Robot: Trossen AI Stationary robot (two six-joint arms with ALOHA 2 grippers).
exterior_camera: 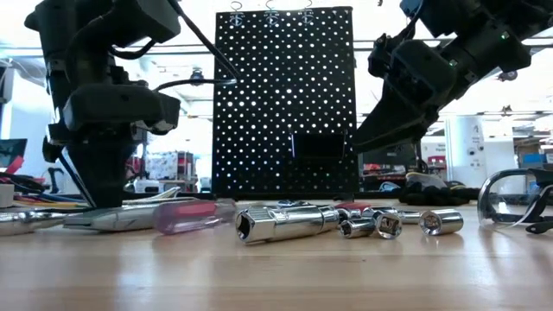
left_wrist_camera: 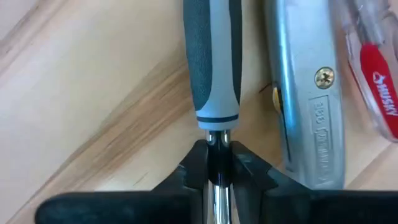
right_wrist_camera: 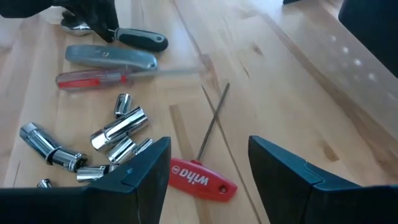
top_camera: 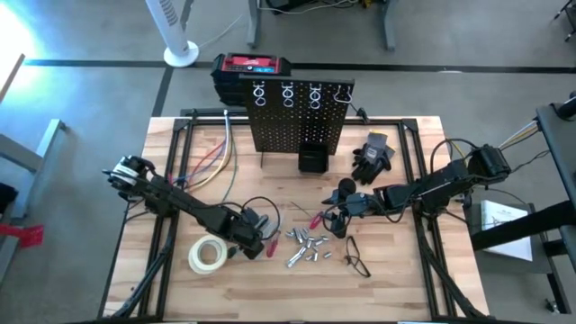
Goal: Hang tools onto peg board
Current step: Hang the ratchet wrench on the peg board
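My left hand [left_wrist_camera: 217, 163] is clamped on the steel shank of a grey-handled tool [left_wrist_camera: 211, 62] lying flat on the bench [left_wrist_camera: 93, 93] beside a utility knife [left_wrist_camera: 305, 93], while my right hand [right_wrist_camera: 208, 165] hovers open over the red-handled hex key [right_wrist_camera: 199, 177].

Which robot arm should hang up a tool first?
Left, probably. Its claw is shut on the grey-handled tool's metal shaft, while the right claw hangs open above the red-handled hex key.
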